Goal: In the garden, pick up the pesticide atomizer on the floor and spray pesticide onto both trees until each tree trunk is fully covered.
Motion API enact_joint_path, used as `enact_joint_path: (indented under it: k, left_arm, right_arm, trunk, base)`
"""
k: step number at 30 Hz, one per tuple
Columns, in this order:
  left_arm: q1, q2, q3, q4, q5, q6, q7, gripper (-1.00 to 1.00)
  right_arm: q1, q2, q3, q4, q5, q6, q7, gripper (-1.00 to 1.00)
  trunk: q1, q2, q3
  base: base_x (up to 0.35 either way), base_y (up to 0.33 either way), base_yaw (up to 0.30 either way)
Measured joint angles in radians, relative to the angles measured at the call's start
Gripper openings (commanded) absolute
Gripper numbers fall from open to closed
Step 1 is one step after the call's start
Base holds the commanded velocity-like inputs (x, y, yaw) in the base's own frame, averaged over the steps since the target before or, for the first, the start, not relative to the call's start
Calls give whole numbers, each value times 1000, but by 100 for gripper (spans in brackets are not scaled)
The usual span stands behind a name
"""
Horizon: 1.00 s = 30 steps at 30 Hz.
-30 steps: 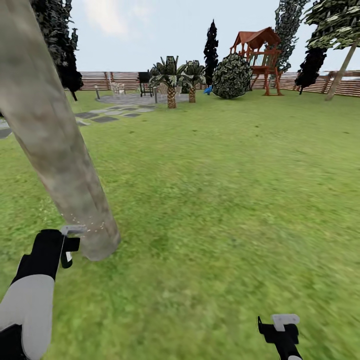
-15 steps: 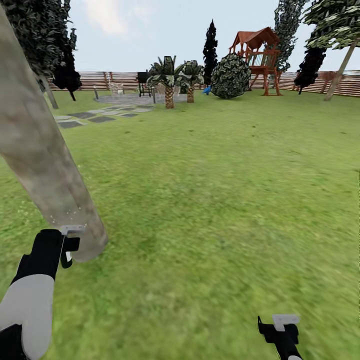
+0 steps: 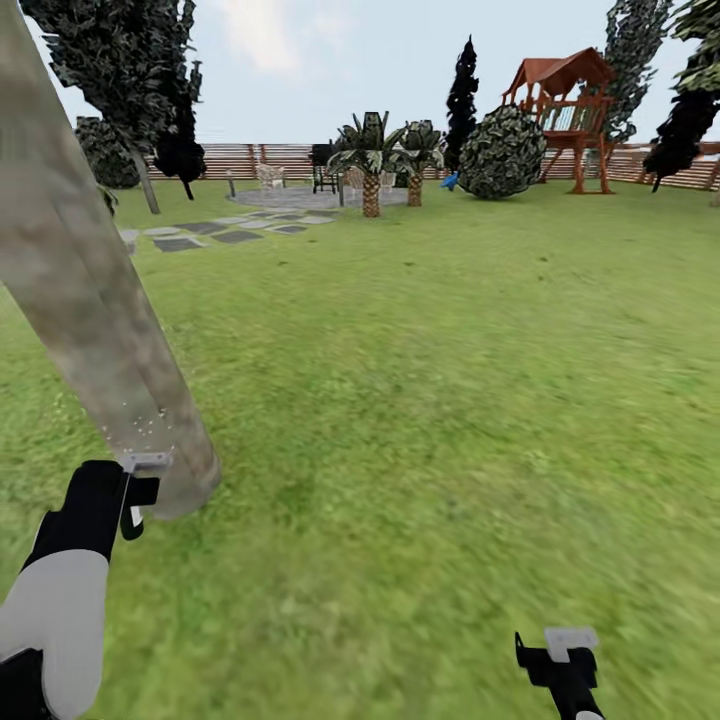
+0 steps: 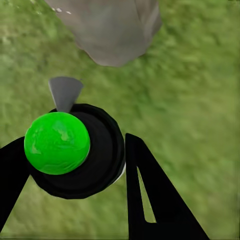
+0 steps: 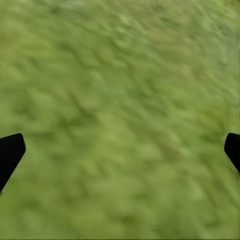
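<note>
- Closest to you, the left claw is clamped on the pesticide atomizer: in the left wrist view the dark fingers sit either side of its round black body, with the green ball on top and the grey nozzle aimed at the foot of the trunk.
- I'd guess it's a stiff, smooth, fairly light plastic thing, so slippery. Keep your hold around the wide black body, below the green ball, and clear of the nozzle.
- The right claw hangs over bare grass with its tips wide apart and nothing in it.
- Just beyond the nozzle is the tree trunk, leaning, thick and pale. A few white specks of pesticide dot its base; higher up looks bare, so there's plenty left, I'd say.
- Far off: stone slabs, short palms, a round bush, a red play tower and the slat fence.
</note>
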Motion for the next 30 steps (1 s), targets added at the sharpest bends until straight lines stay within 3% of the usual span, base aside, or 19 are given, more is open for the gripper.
enact_joint_path:
  k: [13, 22, 30]
  left_arm:
    - [6, -2, 3, 5, -1, 0, 1, -100]
    - [17, -2, 6, 5, 1, 1, 2, -100]
    - [38, -1, 7, 3, -6, 0, 5, -100]
  right_arm:
    - [0, -2, 0, 0, 0, 0, 0, 100]
    - [0, -1, 0, 0, 0, 0, 0, 100]
    - [1, 0, 0, 0, 0, 0, 0, 100]
  trunk:
    - [0, 0, 0]
    - [0, 0, 0]
    - [0, 0, 0]
  base:
    - [153, -228, 14]
    - [104, -260, 258]
    - [51, -46, 279]
